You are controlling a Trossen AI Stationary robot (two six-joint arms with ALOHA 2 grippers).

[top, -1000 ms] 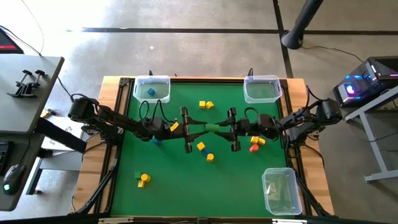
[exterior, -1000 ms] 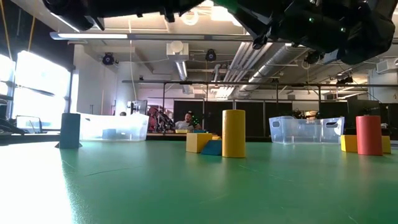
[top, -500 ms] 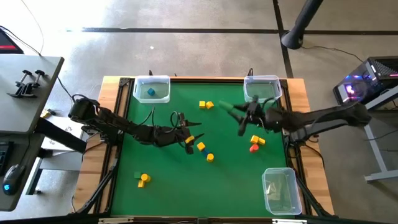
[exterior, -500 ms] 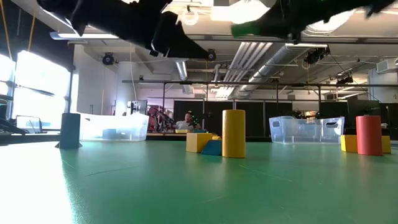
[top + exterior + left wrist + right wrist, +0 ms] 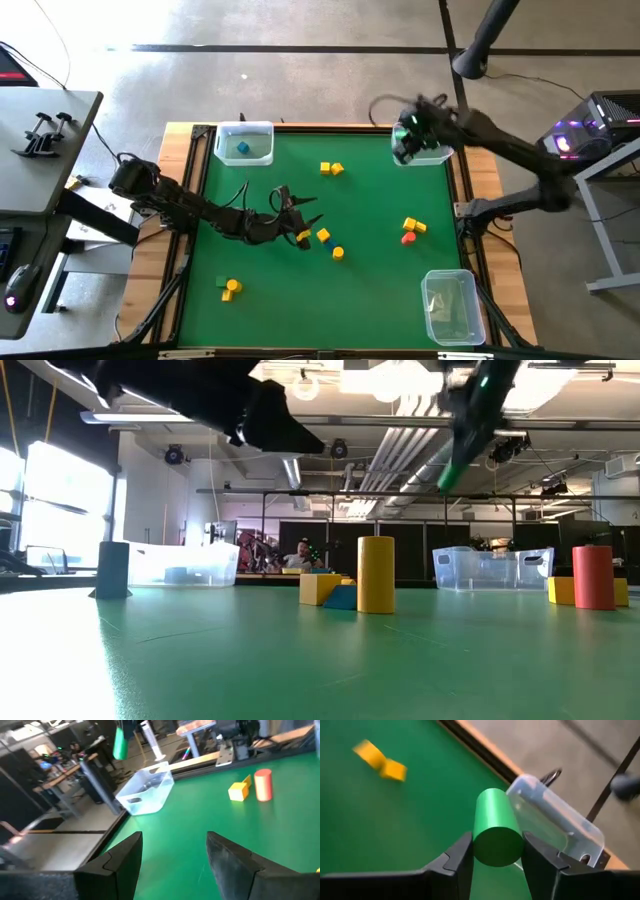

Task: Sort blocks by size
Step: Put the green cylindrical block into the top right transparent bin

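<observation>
Nearest the front edge of the green felt table [image 5: 280, 300], a small green block and two yellow blocks [image 5: 229, 288] sit together at the left. Mid-table, the left gripper [image 5: 300, 215] is held well above the table with its dark fingers [image 5: 125, 857] spread apart and nothing between them, just beside a yellow cube [image 5: 323, 236] and a yellow cylinder [image 5: 338, 253]. To the right lie a red cylinder [image 5: 407, 238] and a yellow block [image 5: 414, 226]. Farther back, the right gripper [image 5: 405, 135] hovers over the far-right clear plastic bin [image 5: 420, 155], fingers clamped on a green cylinder [image 5: 495, 827]. It seems raised above the rim. The far-left clear bin [image 5: 243, 147] holds a blue block [image 5: 242, 148].
</observation>
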